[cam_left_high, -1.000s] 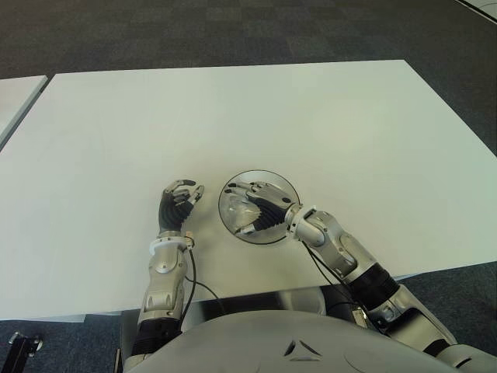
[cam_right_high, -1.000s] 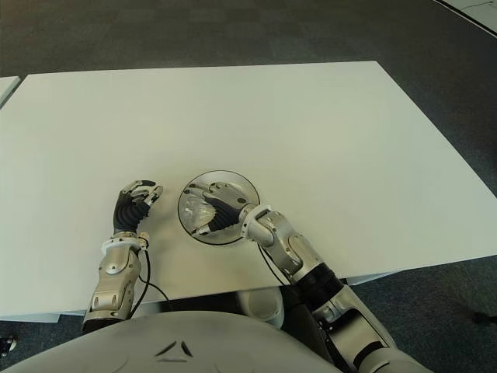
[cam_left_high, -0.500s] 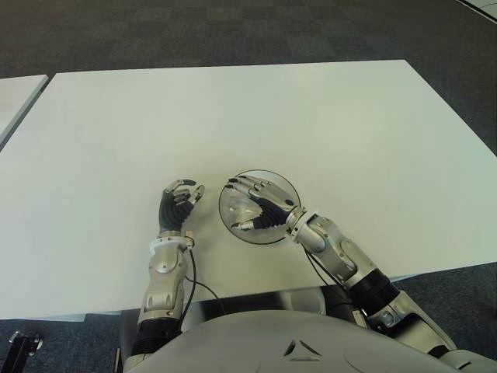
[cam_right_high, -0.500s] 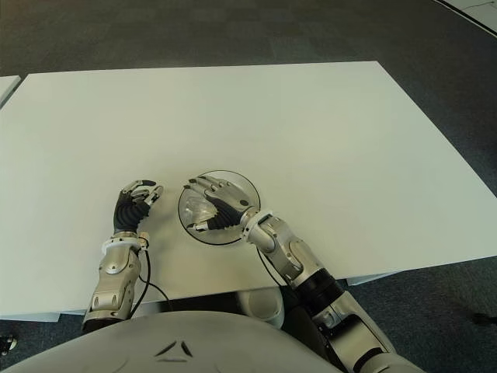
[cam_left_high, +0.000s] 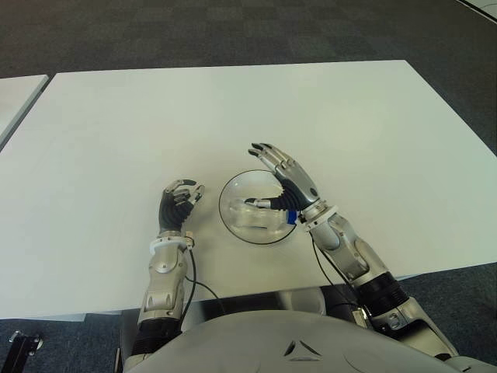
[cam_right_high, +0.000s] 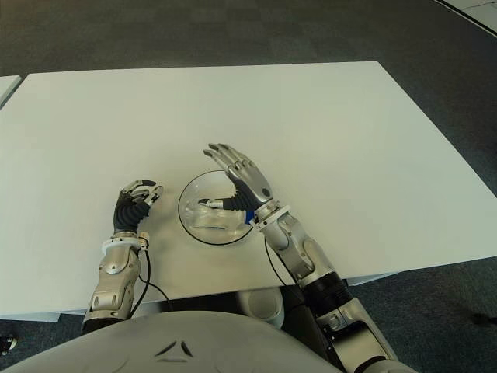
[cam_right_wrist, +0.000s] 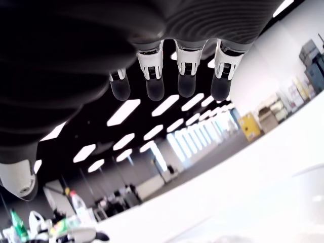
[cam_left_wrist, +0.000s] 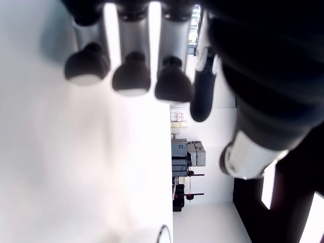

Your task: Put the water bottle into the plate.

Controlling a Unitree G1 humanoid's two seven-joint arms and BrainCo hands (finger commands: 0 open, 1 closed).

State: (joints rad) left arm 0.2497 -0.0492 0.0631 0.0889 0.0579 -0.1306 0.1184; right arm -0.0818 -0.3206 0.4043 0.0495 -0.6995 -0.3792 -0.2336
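The clear water bottle [cam_left_high: 262, 217] (blue cap toward the table's right edge) lies on its side inside the round transparent plate [cam_left_high: 230, 197], which sits near the table's front edge, roughly mid-width.

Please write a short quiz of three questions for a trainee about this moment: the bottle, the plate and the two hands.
1. True or false: the water bottle lies inside the plate.
2. Which hand has its fingers spread and holds nothing?
A. right hand
B. left hand
3. Fill in: the left hand shows on the plate's ____ side, above the white table.

Key: 1 true; 2 A; 3 left.
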